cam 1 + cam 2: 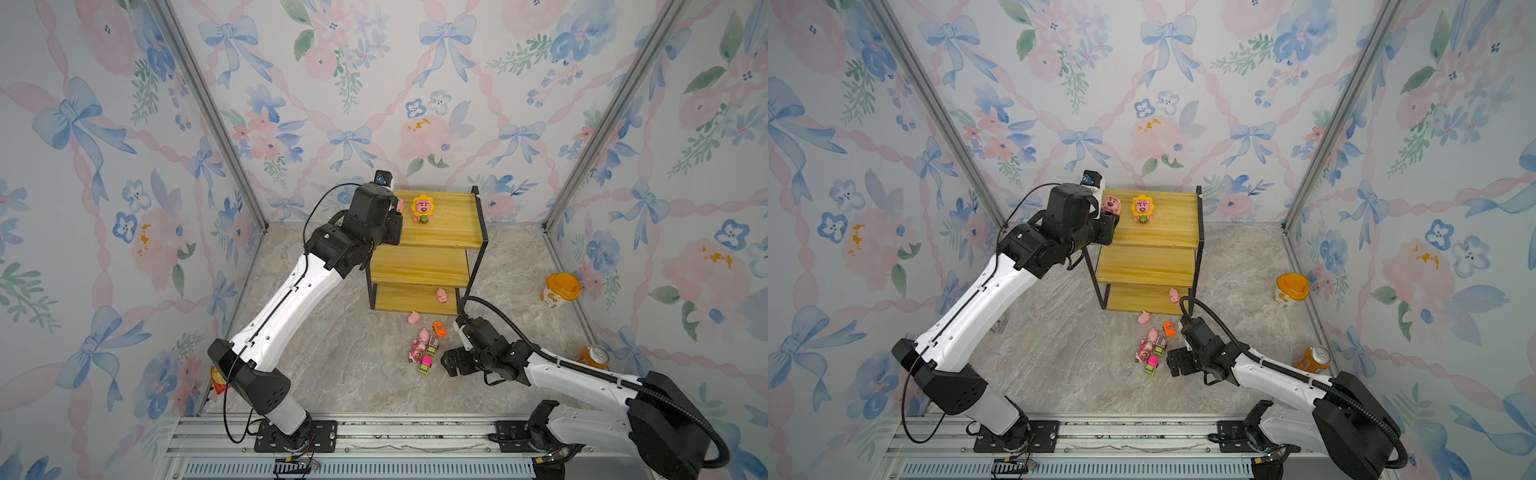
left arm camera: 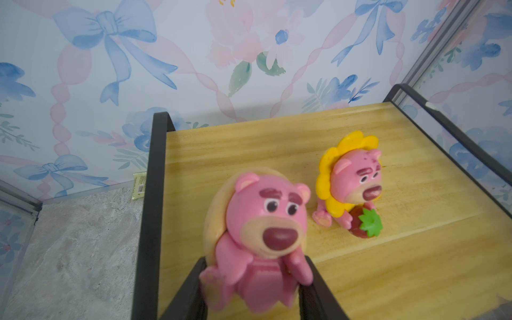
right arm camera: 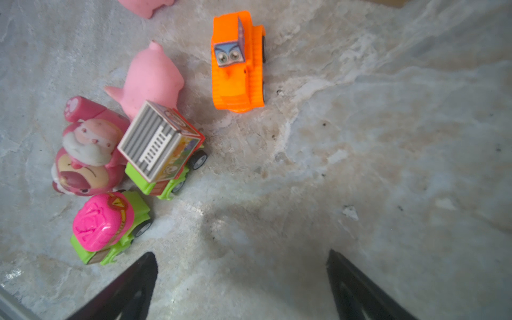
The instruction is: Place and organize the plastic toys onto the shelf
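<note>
Bow-and-flower wallpaper (image 1: 374,83) boxes in a grey marbled table (image 1: 332,374). Near the back wall stands the shelf (image 1: 444,237), smooth tan boards in a thin black frame. Left jaws clamp a glossy pink bear (image 2: 266,219) at the top board's left edge, beside the sunflower bear (image 2: 352,180). Right jaws gape above bare table, near the orange car (image 3: 238,63); one pig (image 1: 441,296) sits on the bottom board.

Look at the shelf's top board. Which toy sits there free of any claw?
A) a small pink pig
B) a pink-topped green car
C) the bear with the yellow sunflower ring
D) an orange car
C: the sunflower bear sits by itself on the top board of the shelf, while the left claw grips the plain pink bear beside it.
</note>
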